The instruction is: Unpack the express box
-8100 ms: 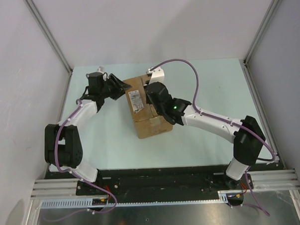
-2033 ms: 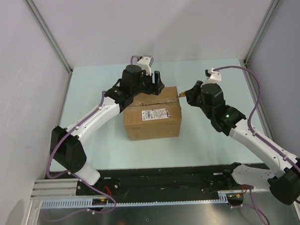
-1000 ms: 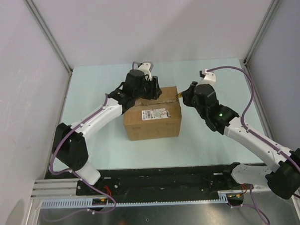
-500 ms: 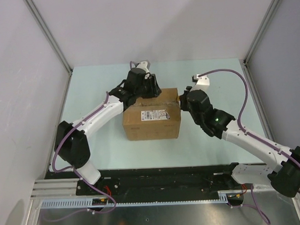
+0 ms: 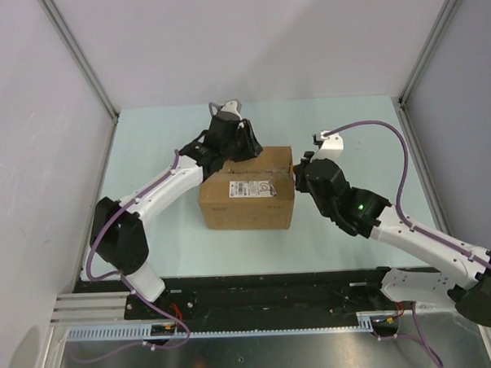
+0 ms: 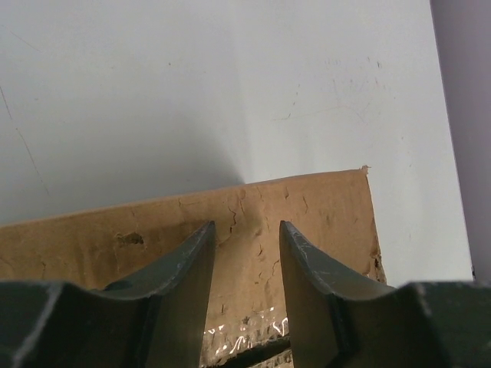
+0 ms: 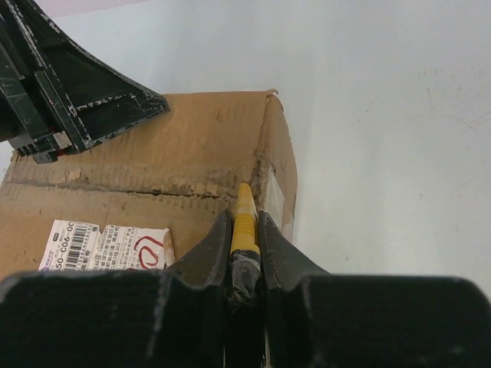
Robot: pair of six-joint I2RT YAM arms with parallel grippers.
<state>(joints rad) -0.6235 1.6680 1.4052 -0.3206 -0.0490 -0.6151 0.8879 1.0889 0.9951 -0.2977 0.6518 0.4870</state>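
the express box [image 5: 246,196] sits on the surface [image 5: 154,147], flaps shut. the right hand [image 7: 244,224], clamped narrow on a yellow tool [image 7: 245,205], sets its tip at the box's right-end seam [image 7: 138,188], likely to slit it. the left hand [image 6: 245,228], half open and empty, is over the box's far edge, probably to steady it.

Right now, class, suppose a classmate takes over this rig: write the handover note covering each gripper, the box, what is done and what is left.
Left gripper: open, jaws apart over the far flap of the express box, holding nothing.
Right gripper: shut on a yellow tool, whose tip sits at the right end of the taped centre seam.
Box: upright between the two arms, flaps closed, white label on top.
Done: tool brought to the seam.
Left: run the tool along the tape, open the flaps, take out whatever is inside (not visible yet).
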